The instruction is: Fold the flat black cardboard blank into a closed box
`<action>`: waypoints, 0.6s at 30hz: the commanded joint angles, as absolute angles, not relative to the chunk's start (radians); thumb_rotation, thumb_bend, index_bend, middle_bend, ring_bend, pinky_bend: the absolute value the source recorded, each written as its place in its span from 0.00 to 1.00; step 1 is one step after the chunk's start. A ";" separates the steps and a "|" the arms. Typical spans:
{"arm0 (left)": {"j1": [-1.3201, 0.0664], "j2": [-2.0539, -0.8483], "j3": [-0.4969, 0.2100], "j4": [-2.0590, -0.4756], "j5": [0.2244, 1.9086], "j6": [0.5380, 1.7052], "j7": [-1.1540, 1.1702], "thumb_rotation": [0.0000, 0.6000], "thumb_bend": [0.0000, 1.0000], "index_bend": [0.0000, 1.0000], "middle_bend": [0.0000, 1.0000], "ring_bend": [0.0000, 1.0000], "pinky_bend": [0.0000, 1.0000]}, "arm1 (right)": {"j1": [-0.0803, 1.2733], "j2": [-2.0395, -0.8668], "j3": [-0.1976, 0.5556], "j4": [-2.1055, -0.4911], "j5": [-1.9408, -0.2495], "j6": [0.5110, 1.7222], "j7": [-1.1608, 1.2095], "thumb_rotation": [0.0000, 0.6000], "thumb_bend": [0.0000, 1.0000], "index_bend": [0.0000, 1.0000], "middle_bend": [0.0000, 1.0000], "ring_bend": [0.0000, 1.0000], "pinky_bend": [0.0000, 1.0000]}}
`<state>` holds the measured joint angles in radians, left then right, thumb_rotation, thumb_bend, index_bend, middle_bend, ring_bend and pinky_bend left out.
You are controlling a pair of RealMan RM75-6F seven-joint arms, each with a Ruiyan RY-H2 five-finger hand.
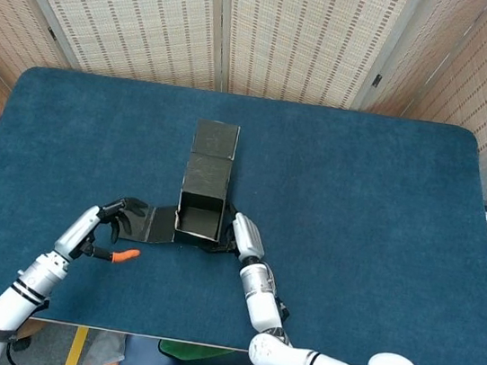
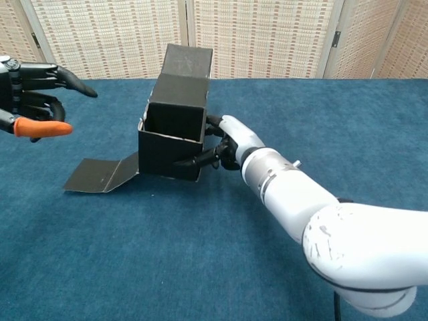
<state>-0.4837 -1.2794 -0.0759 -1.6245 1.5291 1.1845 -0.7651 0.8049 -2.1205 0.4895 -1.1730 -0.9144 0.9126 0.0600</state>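
Chest view shows the black box (image 2: 170, 137) tipped up off the blue surface (image 2: 200, 254) near its middle — the right hand (image 2: 224, 144) grips its right wall, fingers curled against the cardboard. One flap (image 2: 100, 175) lies flat at left. Left hand (image 2: 33, 87) hovers apart, fingers half-curled, holding nothing.

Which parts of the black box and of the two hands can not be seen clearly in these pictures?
- Head view: right hand's fingertips hidden behind the half-folded black cardboard box.
- Chest view: box's inner floor hidden by its front wall; left hand cut off by the left edge.
- Both views: underside of the flat side flap lies on the table.
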 commanded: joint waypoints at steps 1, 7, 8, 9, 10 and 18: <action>-0.479 -1.260 -0.044 -1.633 1.605 1.201 -0.778 1.00 0.22 0.57 0.55 0.83 0.89 | 0.792 -2.077 0.518 -1.242 -0.906 0.887 0.092 1.00 0.19 0.35 0.54 0.78 1.00; -0.630 -1.174 0.148 -1.630 1.991 1.132 -0.987 1.00 0.23 0.56 0.53 0.87 0.92 | 0.737 -1.926 0.558 -1.515 -0.877 0.854 0.147 1.00 0.20 0.35 0.54 0.78 1.00; -0.647 -1.187 0.161 -1.630 2.010 1.118 -0.984 1.00 0.23 0.54 0.52 0.87 0.92 | 0.730 -1.910 0.557 -1.550 -0.872 0.856 0.151 1.00 0.20 0.35 0.54 0.78 1.00; -0.658 -1.200 0.167 -1.630 2.015 1.104 -0.976 1.00 0.23 0.52 0.51 0.87 0.92 | 0.724 -1.898 0.556 -1.574 -0.869 0.857 0.155 1.00 0.20 0.35 0.54 0.78 1.00; -0.666 -1.214 0.168 -1.631 2.011 1.086 -0.960 1.00 0.23 0.49 0.49 0.87 0.92 | 0.718 -1.886 0.554 -1.597 -0.865 0.857 0.161 1.00 0.20 0.35 0.54 0.78 1.00; -0.582 -1.384 0.043 -1.567 1.744 1.034 -0.492 1.00 0.23 0.32 0.33 0.84 0.92 | 0.661 -1.787 0.503 -1.748 -0.855 0.866 0.195 1.00 0.19 0.35 0.54 0.78 1.00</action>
<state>-0.6267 -1.2882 0.1179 -1.6092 1.9213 1.0602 -0.7386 0.6757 -1.8048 0.5171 -1.7294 -0.8578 0.8644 0.1855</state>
